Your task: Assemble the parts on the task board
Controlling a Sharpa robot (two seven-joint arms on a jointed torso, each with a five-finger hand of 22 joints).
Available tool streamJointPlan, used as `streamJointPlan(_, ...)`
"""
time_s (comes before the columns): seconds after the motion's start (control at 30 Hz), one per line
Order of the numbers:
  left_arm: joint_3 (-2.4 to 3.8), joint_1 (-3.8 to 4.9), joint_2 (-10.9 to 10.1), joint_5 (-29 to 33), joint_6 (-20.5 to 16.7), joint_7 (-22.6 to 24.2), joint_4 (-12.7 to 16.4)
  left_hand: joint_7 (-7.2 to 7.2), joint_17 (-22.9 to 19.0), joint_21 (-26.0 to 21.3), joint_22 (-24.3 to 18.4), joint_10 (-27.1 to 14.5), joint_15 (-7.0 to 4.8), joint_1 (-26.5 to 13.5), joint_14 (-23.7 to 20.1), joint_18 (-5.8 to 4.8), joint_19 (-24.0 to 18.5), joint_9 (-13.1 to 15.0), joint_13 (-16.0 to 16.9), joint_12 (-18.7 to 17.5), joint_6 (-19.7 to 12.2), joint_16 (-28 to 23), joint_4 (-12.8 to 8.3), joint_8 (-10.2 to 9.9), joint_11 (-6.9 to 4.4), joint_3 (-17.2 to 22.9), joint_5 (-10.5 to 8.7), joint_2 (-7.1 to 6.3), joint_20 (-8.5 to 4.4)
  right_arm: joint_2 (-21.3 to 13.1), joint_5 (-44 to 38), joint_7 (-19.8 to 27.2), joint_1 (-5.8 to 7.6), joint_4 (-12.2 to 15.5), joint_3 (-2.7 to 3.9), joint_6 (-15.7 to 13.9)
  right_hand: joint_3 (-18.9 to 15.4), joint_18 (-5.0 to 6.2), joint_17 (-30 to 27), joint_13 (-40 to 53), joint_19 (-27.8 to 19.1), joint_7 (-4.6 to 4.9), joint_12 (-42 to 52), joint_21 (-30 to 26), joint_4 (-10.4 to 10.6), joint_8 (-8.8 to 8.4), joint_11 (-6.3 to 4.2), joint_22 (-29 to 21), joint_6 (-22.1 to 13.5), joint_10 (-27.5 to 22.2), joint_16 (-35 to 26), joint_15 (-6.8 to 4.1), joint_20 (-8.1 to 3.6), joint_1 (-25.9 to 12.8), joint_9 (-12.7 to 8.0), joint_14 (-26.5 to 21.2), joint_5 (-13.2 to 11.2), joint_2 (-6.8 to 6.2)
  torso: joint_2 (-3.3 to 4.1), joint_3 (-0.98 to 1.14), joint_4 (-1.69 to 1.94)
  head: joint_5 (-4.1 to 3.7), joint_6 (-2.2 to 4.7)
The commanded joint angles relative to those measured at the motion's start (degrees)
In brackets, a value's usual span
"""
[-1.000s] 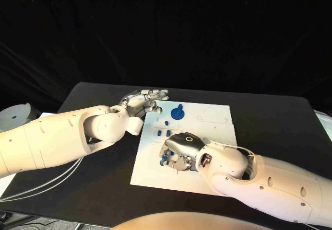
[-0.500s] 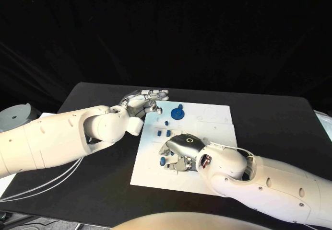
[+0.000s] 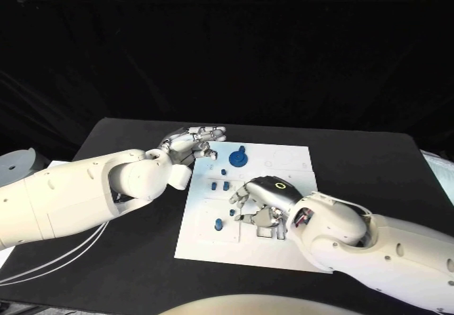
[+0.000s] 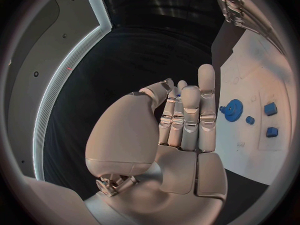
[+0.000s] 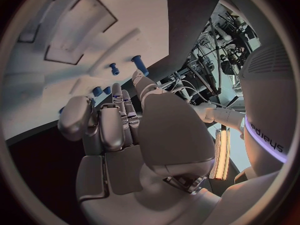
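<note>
My right hand has moved off the little blue part, and the part now sits free on the board.

From my head, my right hand hovers curled over the task board on the black surface, and a small blue part lies just beside it. I cannot tell if it holds anything. The blue gear stands at the far end. From my left wrist, my left hand is open and holds nothing, near the gear. From my right wrist, my right hand's fingers lie bent over the board by blue pegs.

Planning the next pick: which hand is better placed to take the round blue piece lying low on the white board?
Right hand, probably: it hovers over the board beside that piece. The left hand is off the board's far corner.
</note>
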Motion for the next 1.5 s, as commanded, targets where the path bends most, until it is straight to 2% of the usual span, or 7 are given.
streamJointPlan(0.03, 0.02, 0.02, -0.1, -0.22, 1.27, -0.01, 0.21, -0.01, -0.14, -0.23, -0.1, -0.52, -0.06, 0.44, -0.51, 0.61, 0.01, 0.01, 0.06, 0.26, -0.4, 0.25, -0.26, 0.33, 0.04, -0.14, 0.31, 0.31, 0.03, -4.32, 11.99, -0.54, 1.45, 2.09, 0.32, -4.21, -0.03, 0.37, 2.25, 0.75, 1.22, 0.27, 2.11, 1.73, 0.51, 0.13, -0.79, 2.36, 0.52, 4.94, 1.6, -0.77, -0.46, 0.02, 0.02, 2.52, 0.55, 0.44, -0.21, -0.09, -0.43, -1.05, 0.39)
streamJointPlan(0.2, -0.02, 0.02, -0.33, -0.23, 1.15, 0.03, 0.28, -0.01, -0.15, -0.23, -0.1, -0.52, -0.06, 0.44, -0.51, 0.61, 0.01, 0.01, 0.06, 0.27, -0.4, 0.24, -0.27, 0.33, 0.04, -0.14, 0.31, 0.31, 0.03, -11.35, 19.17, -4.29, 2.87, 5.0, 0.46, -3.92, -1.91, -0.54, 7.05, 3.95, 3.19, -1.13, 7.01, 5.06, 2.68, 1.12, -2.58, 7.34, 2.44, 13.13, 4.86, -2.08, -1.7, -2.8, 0.3, 3.52, 2.83, -0.48, -0.41, -0.16, -1.16, -2.12, 0.8)
streamJointPlan(0.27, -0.04, 0.02, -0.4, -0.23, 1.05, 0.11, 0.29, -0.01, -0.15, -0.23, -0.1, -0.52, -0.06, 0.44, -0.51, 0.61, 0.01, 0.01, 0.06, 0.27, -0.4, 0.24, -0.27, 0.33, 0.04, -0.14, 0.31, 0.31, 0.03, -13.74, 20.48, -5.99, 3.09, 5.9, 0.32, -3.23, -3.73, -0.7, 7.02, 7.13, 3.58, -2.1, 10.99, 5.79, 4.24, 1.87, -3.56, 8.29, 3.51, 16.48, 5.05, -2.96, -2.62, -5.14, 0.5, 3.52, 7.02, -1.09, -0.42, -0.1, -1.51, -2.32, 0.98)
streamJointPlan(0.33, -0.11, 0.02, -0.44, -0.23, 0.95, 0.19, 0.27, -0.01, -0.15, -0.23, -0.1, -0.52, -0.06, 0.44, -0.51, 0.61, 0.01, 0.01, 0.06, 0.27, -0.4, 0.24, -0.27, 0.33, 0.04, -0.14, 0.31, 0.31, 0.03, -16.36, 20.88, -8.06, 3.17, 6.8, -0.09, -2.18, -6.07, -0.94, 8.01, 23.28, 3.94, -2.96, 26.01, 6.65, 5.89, 2.89, -4.39, 9.52, 4.53, 17.93, 5.83, -3.74, -3.62, -6.84, 0.83, 3.64, 11.07, -1.07, -0.45, 0.02, -1.87, -2.49, 1.1)
streamJointPlan(0.43, -0.2, 0.02, -0.45, -0.23, 0.95, 0.19, 0.28, -0.02, -0.18, -0.23, -0.1, -0.51, -0.06, 0.45, -0.52, 0.61, 0.01, 0.02, 0.08, 0.33, -0.38, 0.25, -0.28, 0.36, 0.02, -0.15, 0.32, 0.34, 0.04, -18.65, 19.66, -10.31, 2.96, 7.61, -0.53, -1.17, -9.57, -1.23, 10.98, 47.46, 4.26, -3.31, 47.45, 7.77, 7.54, 4.28, -4.77, 11.26, 4.59, 16.29, 7.74, -3.8, -4.06, -6.59, 1.55, 3.91, 12.24, 0.16, -0.51, 0.13, -2.27, -2.76, 1.24)
streamJointPlan(0.6, -0.27, 0.02, -0.46, -0.23, 1.02, 0.17, 0.29, -0.02, -0.18, -0.23, -0.1, -0.51, -0.06, 0.45, -0.52, 0.61, 0.01, 0.02, 0.08, 0.33, -0.38, 0.25, -0.28, 0.36, 0.02, -0.15, 0.32, 0.34, 0.04, -20.51, 16.2, -13.82, 1.86, 8.66, -0.85, -0.2, -13.57, -1.45, 13.34, 58.45, 4.55, -3.28, 56.42, 8.64, 9.53, 5.54, -4.49, 12.68, 4.07, 15.47, 9.14, -3.74, -3.87, -7.68, 2.42, 4.18, 12.78, 0.92, -0.49, 0.23, -2.74, -2.9, 1.27)
streamJointPlan(1.5, -0.37, 0.0, -0.65, -0.23, 1.45, -0.08, 0.29, -0.03, -0.21, -0.25, -0.1, -0.51, -0.06, 0.41, -0.53, 0.61, 0.0, 0.03, 0.1, 0.44, -0.36, 0.27, -0.28, 0.4, 0.02, -0.19, 0.31, 0.36, 0.04, -16.81, 8.16, -18.84, -1.38, 6.45, -1.07, 3.42, -18.11, -1.5, 14.51, 62.49, 4.5, -3.5, 58.52, 8.83, 9.72, 7.43, -4.53, 13.02, 3.81, 14.84, 9.82, -3.84, -3.78, -10.37, 4.0, 4.28, 12.94, 2.67, -0.51, 0.08, -2.63, -2.63, 0.8)
